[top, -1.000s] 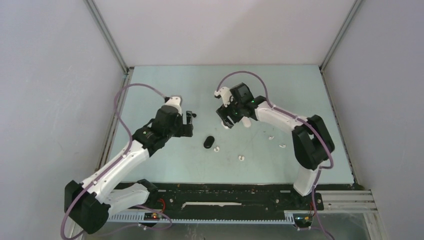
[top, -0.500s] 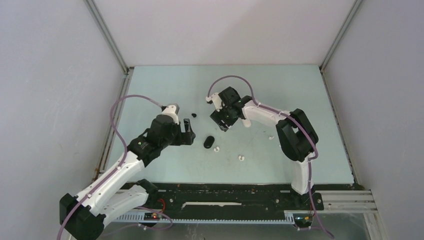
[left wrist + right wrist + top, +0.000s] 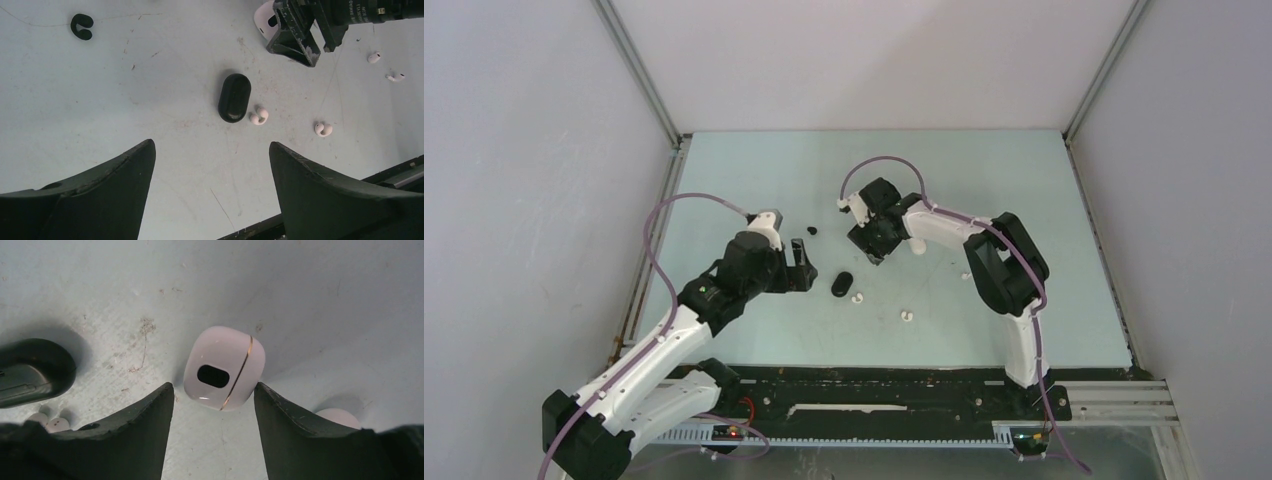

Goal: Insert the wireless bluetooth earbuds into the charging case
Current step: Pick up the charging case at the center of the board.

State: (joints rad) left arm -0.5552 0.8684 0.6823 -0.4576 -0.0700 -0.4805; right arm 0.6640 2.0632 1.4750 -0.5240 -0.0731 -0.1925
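From above, the left claw (image 3: 801, 264) hangs high over the bench (image 3: 754, 170) at about 9 o'clock from the black case (image 3: 842, 284). Its jaws are spread wide with nothing between them. None of the earbuds is in a case; they all lie loose on the bench. A white earbud (image 3: 858, 297) sits just beside the black case at its 4 o'clock. A second white earbud (image 3: 908, 316) lies farther out along the same line. A black earbud (image 3: 811, 230) rests alone at the case's 11 o'clock, well clear of it.

The left wrist camera also catches a third white earbud (image 3: 374, 57) and a fourth white earbud (image 3: 395, 77), close together near the right arm.

The right claw (image 3: 213, 388) is down at the black case's 1 o'clock, astride the white case (image 3: 223, 367). Its jaws are apart, one on each side of the case. A sliver of bench shows on one side. On the other side I cannot tell whether the finger touches.
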